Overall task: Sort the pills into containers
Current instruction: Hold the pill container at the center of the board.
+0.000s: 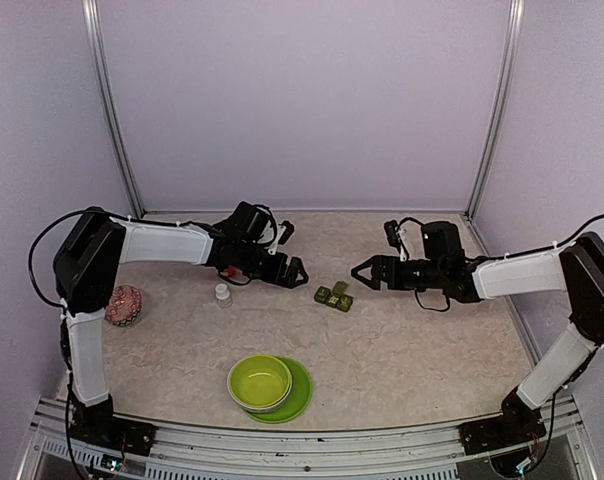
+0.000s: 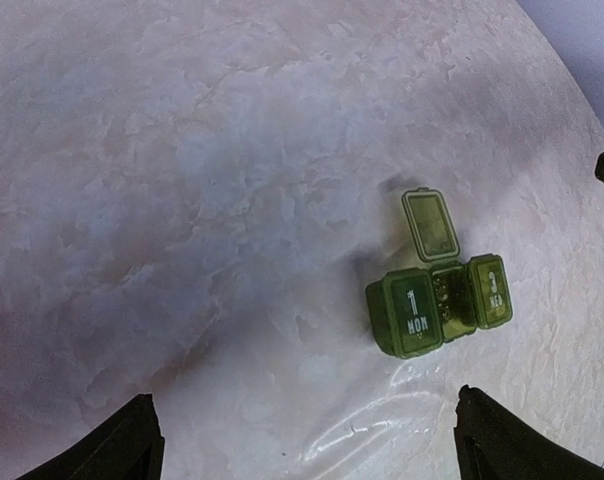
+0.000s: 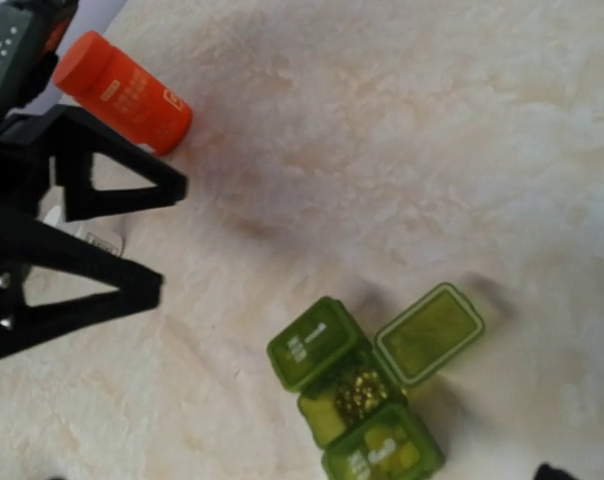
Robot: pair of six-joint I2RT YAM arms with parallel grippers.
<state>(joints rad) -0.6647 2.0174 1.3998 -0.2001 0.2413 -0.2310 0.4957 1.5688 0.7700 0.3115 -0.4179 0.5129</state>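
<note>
Item: containers (image 1: pixel 334 297), dark green strip, 3 joined compartments.
Location: worktop (image 1: pixel 412 350) centre, nearer far edge, between both claws, touching neither.
Lids 1 and 3 down; middle lid flipped up, small golden pills (image 3: pixel 359 390) inside.
Left claw (image 1: pixel 298 273): released, jaws spread, empty.
Right claw (image 1: pixel 357 271): released, empty.
Lime-green bowl (image 1: pixel 260 381) on plate (image 1: pixel 300 398), by near edge.

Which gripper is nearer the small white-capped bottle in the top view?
Left. The left gripper hangs open to the right of the small white-capped bottle; the right gripper is farther right, beyond the green pill box.
</note>
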